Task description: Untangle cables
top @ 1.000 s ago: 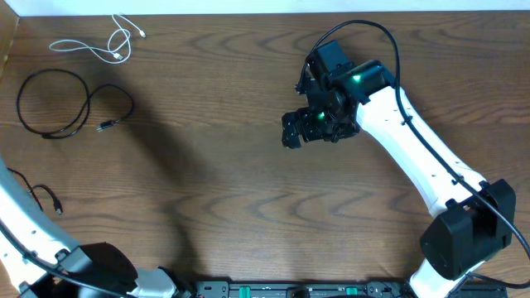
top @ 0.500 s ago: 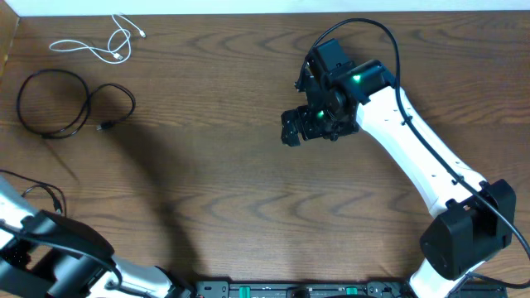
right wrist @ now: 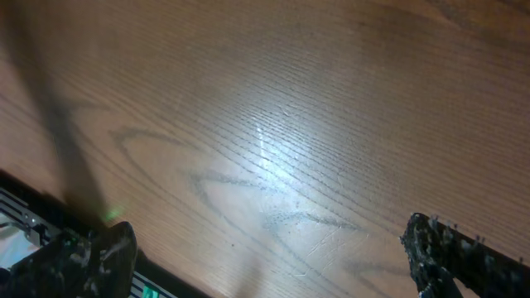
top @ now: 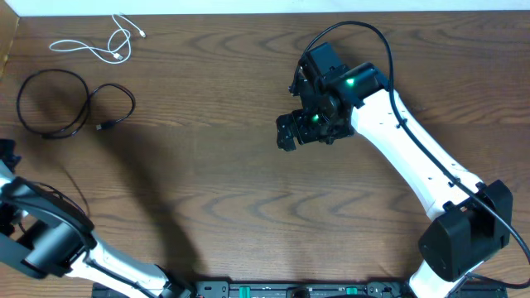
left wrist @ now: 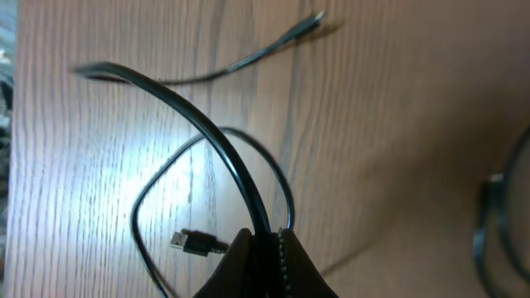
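A white cable (top: pixel 99 45) lies in loose loops at the far left corner. A black cable (top: pixel 51 103) lies below it as a ring with a side loop. My left gripper (left wrist: pixel 267 252) is shut on a second black cable (left wrist: pixel 203 124). That cable arcs up from the jaws, and its USB plug (left wrist: pixel 195 242) lies on the wood beside a loop. In the overhead view this gripper (top: pixel 7 155) is at the table's left edge, mostly out of frame. My right gripper (top: pixel 290 132) is open and empty over bare wood, and its fingers are wide apart in the right wrist view (right wrist: pixel 273 265).
The wooden table (top: pixel 215 199) fills the view. The left arm's body (top: pixel 45 236) covers the near left corner. The right arm (top: pixel 414 165) reaches in from the near right. A rail with green lights (top: pixel 290 290) runs along the front edge.
My left arm has swung up along the table's left edge and now covers the spot where the black cable's plug lay. My right gripper has shifted slightly left.
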You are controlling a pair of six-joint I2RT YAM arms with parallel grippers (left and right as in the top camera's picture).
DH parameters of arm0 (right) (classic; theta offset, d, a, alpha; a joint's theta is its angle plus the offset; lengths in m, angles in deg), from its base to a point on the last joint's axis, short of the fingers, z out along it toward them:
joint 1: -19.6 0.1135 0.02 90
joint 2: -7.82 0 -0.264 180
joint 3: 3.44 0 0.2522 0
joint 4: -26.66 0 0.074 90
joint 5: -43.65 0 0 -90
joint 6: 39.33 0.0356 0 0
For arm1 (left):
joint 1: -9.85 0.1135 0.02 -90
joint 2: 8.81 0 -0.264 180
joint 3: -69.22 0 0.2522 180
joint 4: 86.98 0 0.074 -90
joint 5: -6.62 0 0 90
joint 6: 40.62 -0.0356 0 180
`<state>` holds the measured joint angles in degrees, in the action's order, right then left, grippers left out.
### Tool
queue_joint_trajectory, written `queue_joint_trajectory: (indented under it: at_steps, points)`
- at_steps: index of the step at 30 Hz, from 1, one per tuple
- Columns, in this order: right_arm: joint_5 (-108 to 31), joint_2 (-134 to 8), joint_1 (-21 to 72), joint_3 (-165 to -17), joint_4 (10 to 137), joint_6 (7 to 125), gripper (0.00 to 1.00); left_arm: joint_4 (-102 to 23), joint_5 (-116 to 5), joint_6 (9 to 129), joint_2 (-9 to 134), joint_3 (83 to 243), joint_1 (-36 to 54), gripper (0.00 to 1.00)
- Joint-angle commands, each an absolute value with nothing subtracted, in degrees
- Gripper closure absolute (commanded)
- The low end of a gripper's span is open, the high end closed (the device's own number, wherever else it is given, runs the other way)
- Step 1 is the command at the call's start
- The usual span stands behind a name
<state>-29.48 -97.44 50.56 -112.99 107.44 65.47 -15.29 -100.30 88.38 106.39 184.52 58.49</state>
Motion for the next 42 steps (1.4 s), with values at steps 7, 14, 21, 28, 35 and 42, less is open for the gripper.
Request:
queue_joint_trajectory:
  at_steps: [7, 14, 21, 28, 35, 42]
  points:
    - [-29.7, -96.6, 50.8, -113.8, 107.6, 64.8, 0.01, -15.1, -100.5, 88.5, 114.9, 184.4, 58.5, 0.92]
    - [-29.7, -96.6, 50.8, -113.8, 107.4, 64.8, 0.01, -18.1, -100.3, 82.3, 120.5, 184.4, 58.5, 0.85]
    - [-29.7, -96.6, 50.8, -113.8, 105.9, 64.8, 0.01, -21.6, -100.3, 70.7, 121.8, 184.5, 58.5, 0.75]
    - [-29.7, -96.6, 50.8, -113.8, 105.8, 65.4, 0.01, -19.3, -98.8, 69.5, 120.2, 188.3, 58.5, 0.53]
    - [-29.7, -96.6, 50.9, -113.7, 106.2, 65.4, 0.01, -20.8, -86.2, 69.5, 113.6, 190.2, 58.5, 0.3]
    - [-29.7, -96.6, 51.2, -113.7, 106.9, 65.4, 0.01, -18.7, -85.5, 73.2, 110.0, 190.2, 60.3, 0.44]
